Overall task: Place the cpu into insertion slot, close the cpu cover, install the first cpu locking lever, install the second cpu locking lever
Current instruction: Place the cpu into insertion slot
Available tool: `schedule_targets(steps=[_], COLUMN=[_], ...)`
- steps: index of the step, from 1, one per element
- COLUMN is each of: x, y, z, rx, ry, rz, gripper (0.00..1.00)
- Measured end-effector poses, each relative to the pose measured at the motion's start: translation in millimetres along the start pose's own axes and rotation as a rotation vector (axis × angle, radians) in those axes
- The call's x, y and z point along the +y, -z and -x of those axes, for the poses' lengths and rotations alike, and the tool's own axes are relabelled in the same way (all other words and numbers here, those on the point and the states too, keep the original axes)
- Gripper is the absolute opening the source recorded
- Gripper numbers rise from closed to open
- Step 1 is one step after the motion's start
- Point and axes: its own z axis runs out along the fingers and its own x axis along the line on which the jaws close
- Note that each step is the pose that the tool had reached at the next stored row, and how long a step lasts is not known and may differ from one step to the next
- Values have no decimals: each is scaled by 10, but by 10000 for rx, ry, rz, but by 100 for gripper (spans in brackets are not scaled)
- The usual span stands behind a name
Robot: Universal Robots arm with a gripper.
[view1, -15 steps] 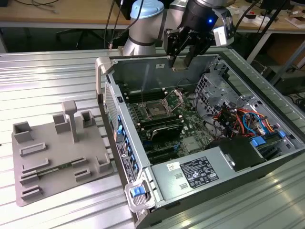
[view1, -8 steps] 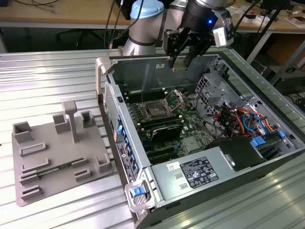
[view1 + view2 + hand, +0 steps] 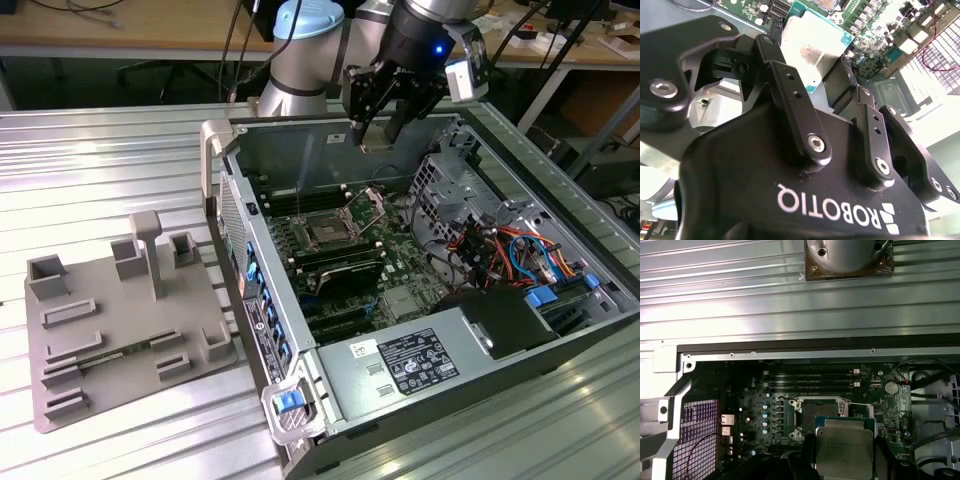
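My gripper (image 3: 380, 138) hangs over the back of the open computer case, shut on the cpu (image 3: 378, 146). In both wrist views the cpu (image 3: 844, 450) (image 3: 812, 47) is a flat square chip with a silver top, clamped by its edges between the two black fingers (image 3: 806, 457). The insertion slot (image 3: 326, 232) lies on the motherboard below and toward the exterior view's left of the gripper. In the first wrist view the insertion slot (image 3: 816, 409) shows dark inside its silver rim, partly hidden by the held chip. The cpu cover (image 3: 364, 206) stands raised beside the slot.
Long black RAM slots (image 3: 338, 264) run near the socket. A drive cage (image 3: 445, 185) with coloured cables (image 3: 510, 255) fills the exterior view's right of the case, and a power supply (image 3: 415, 362) sits at the front. A grey fixture tray (image 3: 120, 320) lies outside on the ribbed table.
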Motion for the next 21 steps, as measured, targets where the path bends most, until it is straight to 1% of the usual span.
schedule_targets(steps=[10,12,21], x=[-2,-3,-5], y=[-26,-39,-55], z=[1,1,1], rx=[0,0,-1], ry=[0,0,0], rz=[-1,-1,-1], gripper=[55,55,55])
